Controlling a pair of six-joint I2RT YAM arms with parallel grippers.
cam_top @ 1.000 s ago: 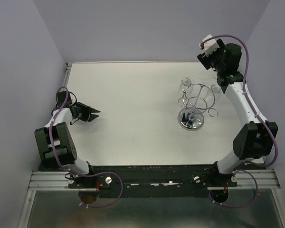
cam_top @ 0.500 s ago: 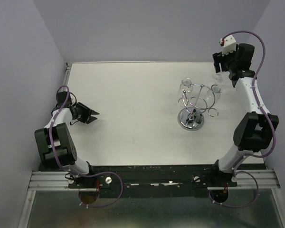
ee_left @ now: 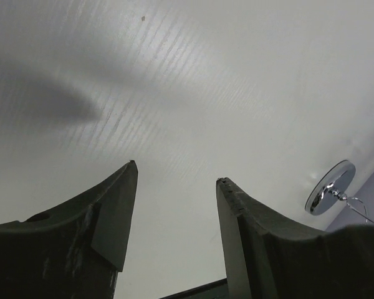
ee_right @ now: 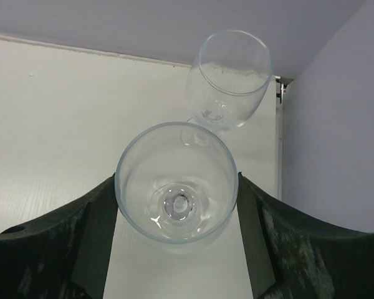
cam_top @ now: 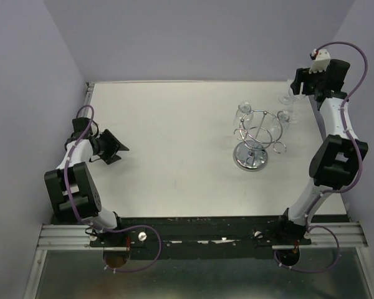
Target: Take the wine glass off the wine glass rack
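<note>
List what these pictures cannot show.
- Right wrist view: the wine glass in the right gripper hides its own stem and foot, so resting or lifted is unclear.
- Top view: glasses on the wine glass rack are too small and clear to count.
- Left wrist view: the frame edge cuts the rack; only its base and a bit of its post and wire show.

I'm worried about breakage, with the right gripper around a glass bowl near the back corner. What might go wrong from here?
The right gripper clamps the wine glass by its smooth round bowl, so it may slip, or crack if squeezed harder. A second glass stands just beyond it, close enough that shifting or lowering may knock them together. Both are near the right edge of the table, leaving little room.
</note>
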